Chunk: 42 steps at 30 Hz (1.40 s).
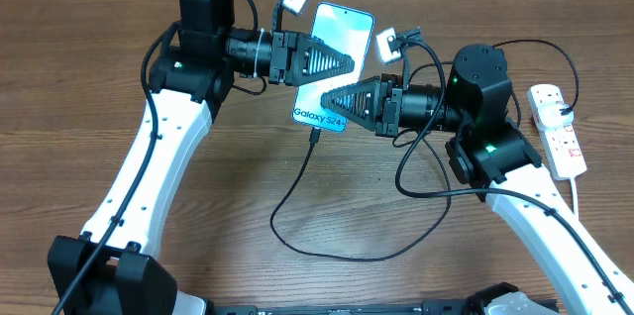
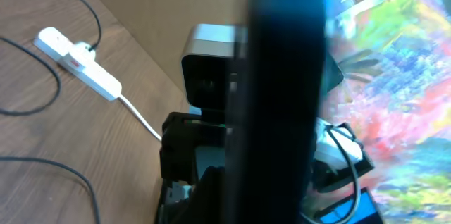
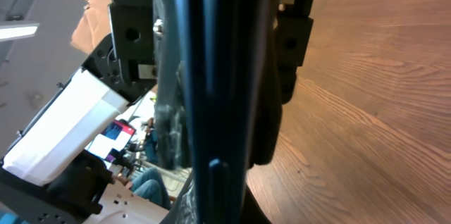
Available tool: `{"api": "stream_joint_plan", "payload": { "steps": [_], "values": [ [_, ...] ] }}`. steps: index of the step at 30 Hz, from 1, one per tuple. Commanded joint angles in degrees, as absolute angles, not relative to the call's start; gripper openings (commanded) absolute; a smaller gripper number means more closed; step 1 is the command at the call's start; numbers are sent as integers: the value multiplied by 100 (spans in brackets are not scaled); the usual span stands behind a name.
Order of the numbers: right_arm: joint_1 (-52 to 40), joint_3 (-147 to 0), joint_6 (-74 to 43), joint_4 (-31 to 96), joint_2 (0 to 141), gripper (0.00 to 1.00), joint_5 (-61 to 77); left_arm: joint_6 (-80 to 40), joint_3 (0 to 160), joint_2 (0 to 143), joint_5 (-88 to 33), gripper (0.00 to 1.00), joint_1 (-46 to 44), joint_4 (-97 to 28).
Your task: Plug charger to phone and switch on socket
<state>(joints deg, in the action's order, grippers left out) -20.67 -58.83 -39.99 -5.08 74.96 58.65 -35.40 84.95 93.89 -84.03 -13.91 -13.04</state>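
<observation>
So the phone (image 1: 342, 33) is up off the table (image 1: 228, 216), tilted, with both arms pinching it from opposite sides. The left gripper (image 1: 349, 61) is clamped on its middle, and the right gripper (image 1: 329, 95) is closed on the lower part, right by the "Galaxy S24" text.

It's a slim glossy slab with a pale blue screen and dark edges. The charger (image 1: 315, 138) is a thin black cable. Its tip sits at the phone's bottom edge, then it droops into a big loop on the wood-grain top. I can't tell if the tip is fully seated.

The socket (image 1: 557, 127), a white plastic strip with red switches, lies well off to the right.

Both wrist views are mostly a blurry dark bar, the phone (image 2: 282, 97) edge-on, so the fingers are hard to make out there.
</observation>
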Motion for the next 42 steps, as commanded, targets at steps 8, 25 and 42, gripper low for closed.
{"api": "stream_joint_plan", "payload": {
  "steps": [8, 25, 42],
  "values": [
    [-2060, -5996, -3712, 217, 7491, 4, 5586, -2906, 8530, 9336, -7542, 87, -1422, -1404],
    [-2060, -5996, -3142, 2591, 9437, 4, 4025, -2045, 8527, 9345, -1133, 100, -1415, -4665],
    [-2359, -5996, -3151, 2128, 10604, 4, 3312, -1479, 8527, 9686, 355, 100, -1221, -4928]
  ]
}}
